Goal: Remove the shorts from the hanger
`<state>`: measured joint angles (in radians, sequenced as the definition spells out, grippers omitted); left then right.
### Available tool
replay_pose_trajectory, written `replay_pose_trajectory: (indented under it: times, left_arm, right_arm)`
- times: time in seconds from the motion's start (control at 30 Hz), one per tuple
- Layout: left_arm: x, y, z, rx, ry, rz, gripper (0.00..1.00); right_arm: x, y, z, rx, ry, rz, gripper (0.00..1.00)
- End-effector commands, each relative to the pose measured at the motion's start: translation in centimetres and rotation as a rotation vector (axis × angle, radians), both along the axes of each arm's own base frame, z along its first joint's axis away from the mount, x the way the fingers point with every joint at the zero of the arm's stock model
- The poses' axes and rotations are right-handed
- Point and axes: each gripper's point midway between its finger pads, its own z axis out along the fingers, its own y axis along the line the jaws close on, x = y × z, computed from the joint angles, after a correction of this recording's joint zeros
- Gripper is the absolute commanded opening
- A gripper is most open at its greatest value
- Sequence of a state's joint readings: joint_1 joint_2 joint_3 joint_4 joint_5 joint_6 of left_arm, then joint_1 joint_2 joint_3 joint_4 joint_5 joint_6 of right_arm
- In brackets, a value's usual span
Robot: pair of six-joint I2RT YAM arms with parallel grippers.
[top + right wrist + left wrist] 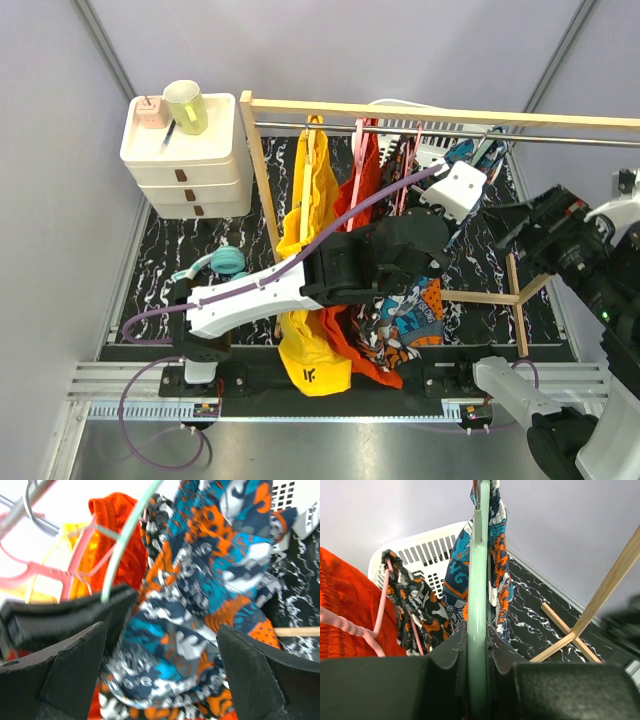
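The blue/teal and orange shorts (457, 575) hang over a pale green hanger (479, 600). My left gripper (478, 630) is shut on that hanger's bar; it sits near the rail in the top view (445, 178). The dark grey shorts with orange and white blotches (415, 605) hang on a pink hanger (382, 595) just to the left. My right gripper (160, 675) is open, and the blue/teal shorts (210, 580) fill the gap ahead of its fingers (255, 675). It stands at the right end of the rack in the top view (505, 232). The blue/teal shorts hang low there (415, 322).
Plain yellow shorts (312, 200) and orange-red shorts (358, 195) hang left on the metal rail (560, 138) of a wooden rack (262, 170). A white basket (425, 550) stands behind. White drawers (185, 160) with a green cup (186, 105) stand at back left.
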<state>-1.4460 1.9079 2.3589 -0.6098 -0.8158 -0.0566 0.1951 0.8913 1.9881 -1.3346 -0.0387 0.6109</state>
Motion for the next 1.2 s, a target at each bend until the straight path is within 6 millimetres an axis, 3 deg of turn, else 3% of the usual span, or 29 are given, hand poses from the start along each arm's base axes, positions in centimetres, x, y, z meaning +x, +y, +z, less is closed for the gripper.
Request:
replay_pose_trajectory:
  times: [0.0, 0.17, 0.27, 0.33, 0.37, 0.57, 0.7, 0.9, 1.03, 1.17]
  left_arm:
    - [-0.6, 1.3, 4.7, -0.155, -0.025, -0.022, 0.00]
    - [-0.8, 1.4, 5.5, -0.181, -0.032, -0.041, 0.00]
    - [-1.2, 2.1, 6.1, -0.204, -0.023, -0.066, 0.28]
    - [-1.4, 2.2, 5.4, -0.190, -0.016, -0.080, 0.46]
    - [-1.7, 2.9, 6.2, -0.210, -0.018, -0.090, 0.49]
    - [-2.6, 4.5, 6.5, -0.231, 0.000, -0.137, 0.66]
    - [-4.0, 4.9, 7.1, -0.241, 0.003, -0.234, 0.74]
    - [-5.6, 5.9, 8.3, -0.297, 0.035, -0.315, 0.76]
    - [-5.3, 6.9, 8.3, -0.317, 0.050, -0.284, 0.77]
    - [-5.3, 7.6, 8.4, -0.332, 0.056, -0.273, 0.78]
  right_arm:
    - [3.0, 1.2, 2.9, 0.086, -0.069, 0.009, 1.00]
    - [4.8, 2.1, 3.8, 0.150, -0.108, 0.025, 0.94]
    - [5.8, 2.9, 3.9, 0.182, -0.112, 0.050, 0.89]
    - [6.1, 3.4, 4.0, 0.189, -0.124, 0.072, 0.86]
    - [6.5, 3.9, 4.0, 0.196, -0.136, 0.100, 0.84]
    - [7.2, 5.6, 2.6, 0.228, -0.170, 0.189, 0.80]
    - [7.1, 6.0, 1.9, 0.232, -0.198, 0.217, 0.76]
    - [7.9, 6.4, 1.3, 0.226, -0.208, 0.240, 0.64]
    - [8.0, 6.8, 1.2, 0.225, -0.215, 0.261, 0.50]
    - [8.2, 6.6, 0.9, 0.151, -0.266, 0.269, 0.23]
